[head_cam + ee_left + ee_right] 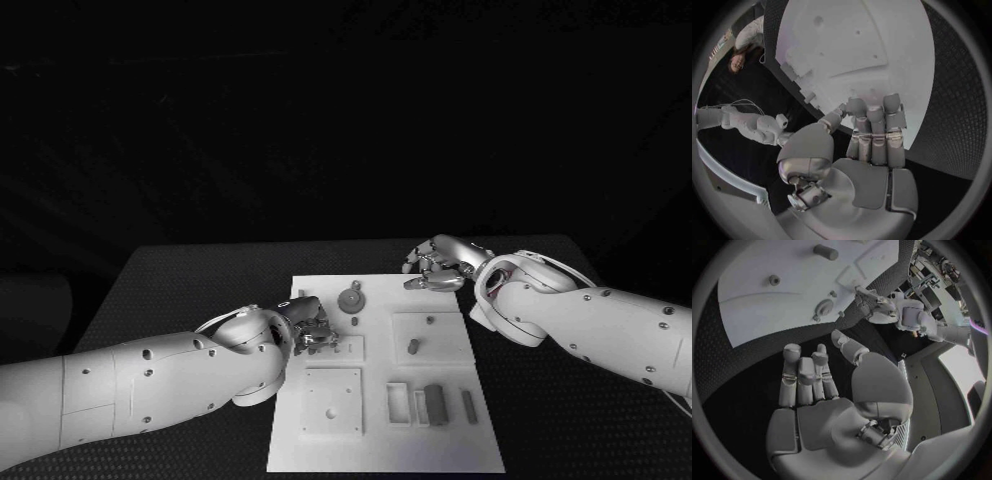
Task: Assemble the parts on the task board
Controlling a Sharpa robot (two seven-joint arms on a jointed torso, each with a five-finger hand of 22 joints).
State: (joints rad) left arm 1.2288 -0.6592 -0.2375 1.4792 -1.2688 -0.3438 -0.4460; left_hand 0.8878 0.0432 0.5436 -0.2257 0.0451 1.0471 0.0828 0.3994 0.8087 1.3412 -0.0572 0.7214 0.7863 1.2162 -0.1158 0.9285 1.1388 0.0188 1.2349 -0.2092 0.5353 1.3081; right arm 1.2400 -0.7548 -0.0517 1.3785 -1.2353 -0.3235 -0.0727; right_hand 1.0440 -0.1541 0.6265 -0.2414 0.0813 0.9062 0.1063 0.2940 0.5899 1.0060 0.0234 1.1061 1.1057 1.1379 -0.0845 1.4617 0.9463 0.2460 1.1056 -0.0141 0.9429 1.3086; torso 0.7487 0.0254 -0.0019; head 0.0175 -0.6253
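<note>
On the black table [188,270] we see the white plastic task board [378,440] carrying small grey parts [436,402]. The left hand [306,322] most likely grips a small part; the right hand [440,264] holds nothing, fingers loosely apart.

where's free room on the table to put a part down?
Bare black table left of the task board behind the left hand, and in front of the right arm. Crowded: the board's middle, around the grey parts.

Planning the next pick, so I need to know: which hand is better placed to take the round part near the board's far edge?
Probably the left hand: it hovers over the task board, close beside the round part. The right hand sits open at the board's far edge, over the black table.
</note>
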